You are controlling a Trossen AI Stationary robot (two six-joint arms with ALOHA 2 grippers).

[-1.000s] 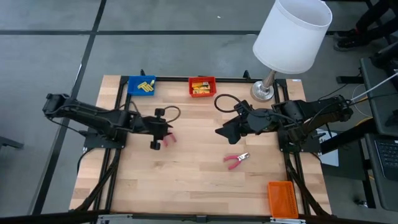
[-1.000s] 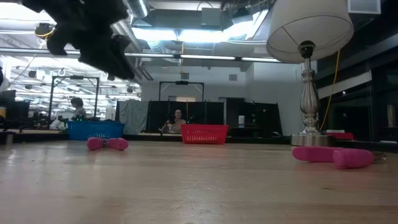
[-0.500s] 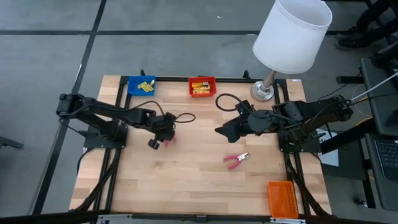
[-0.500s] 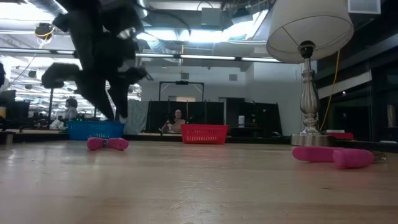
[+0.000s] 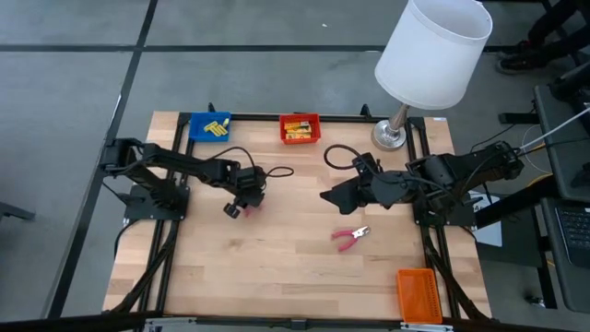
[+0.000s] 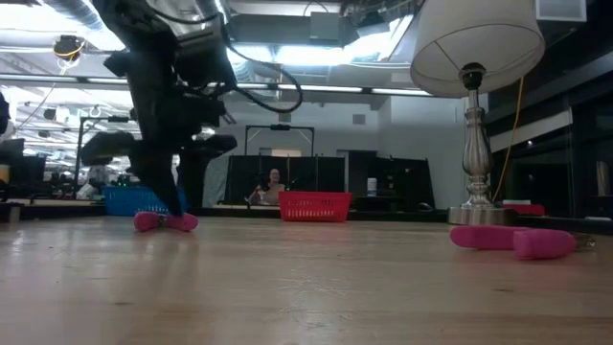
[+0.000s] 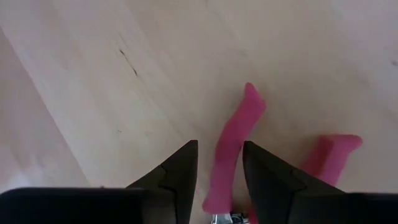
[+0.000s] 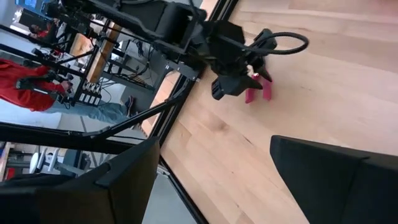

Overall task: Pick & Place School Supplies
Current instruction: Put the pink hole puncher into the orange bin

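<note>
One pair of pink-handled pliers (image 5: 251, 205) lies flat on the table left of centre, also visible in the low view (image 6: 165, 221). My left gripper (image 5: 238, 208) stands over it, pointing down and open. In the left wrist view, its fingers (image 7: 219, 146) straddle one pink handle (image 7: 236, 134) with a gap on both sides. The other handle (image 7: 329, 155) lies outside the fingers. A second pair of pliers (image 5: 350, 237) lies right of centre (image 6: 512, 240). My right gripper (image 5: 327, 195) hovers wide open (image 8: 214, 143) above the table centre. Yellow items fill the blue tray (image 5: 210, 126) and the red tray (image 5: 300, 128).
A white-shaded lamp (image 5: 431, 55) stands at the far right corner. An orange tray (image 5: 417, 295) sits at the near right corner. Bare wood lies between the two pairs of pliers and along the near edge. People are in the room behind the table.
My left gripper has moved a little toward the table's right and come down from well above the table to the pink pliers, where its fingers now sit around one handle. The pliers have not moved.
</note>
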